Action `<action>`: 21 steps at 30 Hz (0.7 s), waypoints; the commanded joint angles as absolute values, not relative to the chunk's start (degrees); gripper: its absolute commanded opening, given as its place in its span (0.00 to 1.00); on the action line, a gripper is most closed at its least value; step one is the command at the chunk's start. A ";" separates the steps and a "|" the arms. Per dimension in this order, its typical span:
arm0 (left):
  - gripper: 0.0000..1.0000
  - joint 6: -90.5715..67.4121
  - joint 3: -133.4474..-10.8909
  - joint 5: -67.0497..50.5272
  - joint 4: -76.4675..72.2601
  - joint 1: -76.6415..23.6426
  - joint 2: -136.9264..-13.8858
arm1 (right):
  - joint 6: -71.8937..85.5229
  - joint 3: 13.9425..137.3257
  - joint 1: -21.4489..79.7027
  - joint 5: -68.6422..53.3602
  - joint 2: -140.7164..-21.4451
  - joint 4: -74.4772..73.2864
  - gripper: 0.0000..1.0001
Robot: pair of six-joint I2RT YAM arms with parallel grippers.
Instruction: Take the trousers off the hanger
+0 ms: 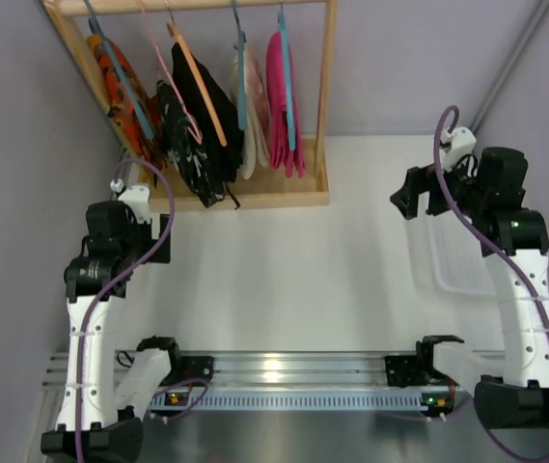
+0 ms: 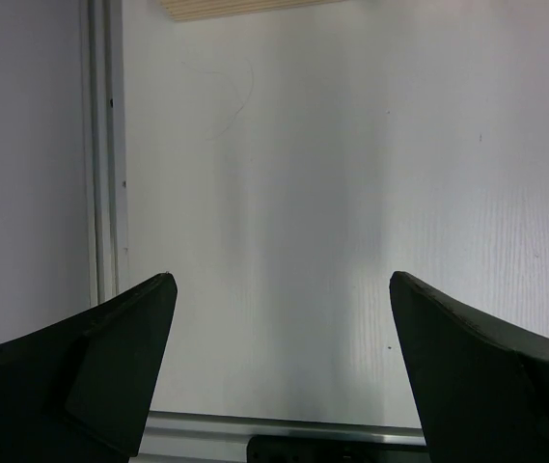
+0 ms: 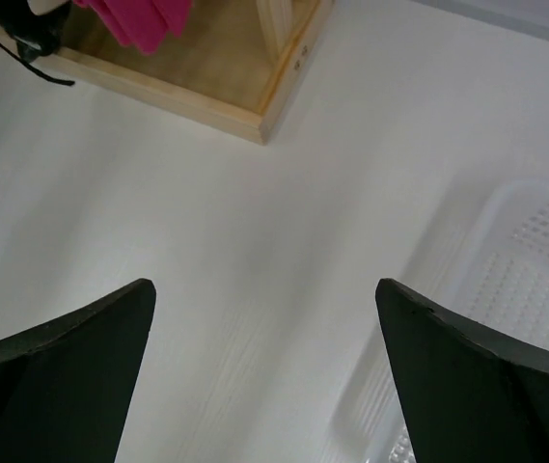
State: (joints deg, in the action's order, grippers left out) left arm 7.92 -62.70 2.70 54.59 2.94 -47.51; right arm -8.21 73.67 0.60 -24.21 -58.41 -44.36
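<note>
On the wooden rack (image 1: 255, 201) every garment (image 1: 202, 125) hung on its hanger (image 1: 197, 82), none removed, while the left gripper (image 2: 281, 289) and right gripper (image 3: 264, 289) hovered empty, fingers spread.

White arms (image 1: 83, 347), black joints (image 1: 100, 253), purple cables (image 1: 137, 269), black wedge-shaped fingers (image 2: 110, 371)

Holds left gripper (image 2: 282, 280) and right gripper (image 3: 264, 285) raised and well apart, jaws spread wide, gripping nothing.
</note>
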 commanded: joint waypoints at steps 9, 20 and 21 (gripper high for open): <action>0.99 8.35 -66.62 4.57 56.16 2.81 -45.62 | 12.28 87.00 2.72 -37.35 -69.50 -24.71 0.99; 0.99 5.72 -73.29 3.43 56.16 2.90 -43.85 | 25.48 107.56 11.85 -36.39 -83.66 -17.23 0.99; 0.99 5.10 -73.82 3.17 56.16 3.16 -44.03 | 28.10 108.19 12.65 -36.56 -85.15 -16.44 0.99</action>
State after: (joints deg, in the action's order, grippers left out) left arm 7.01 -70.28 3.81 57.08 2.96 -44.12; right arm 21.06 103.48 9.45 -35.92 -83.44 -22.11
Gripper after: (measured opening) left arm 0.986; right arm 0.993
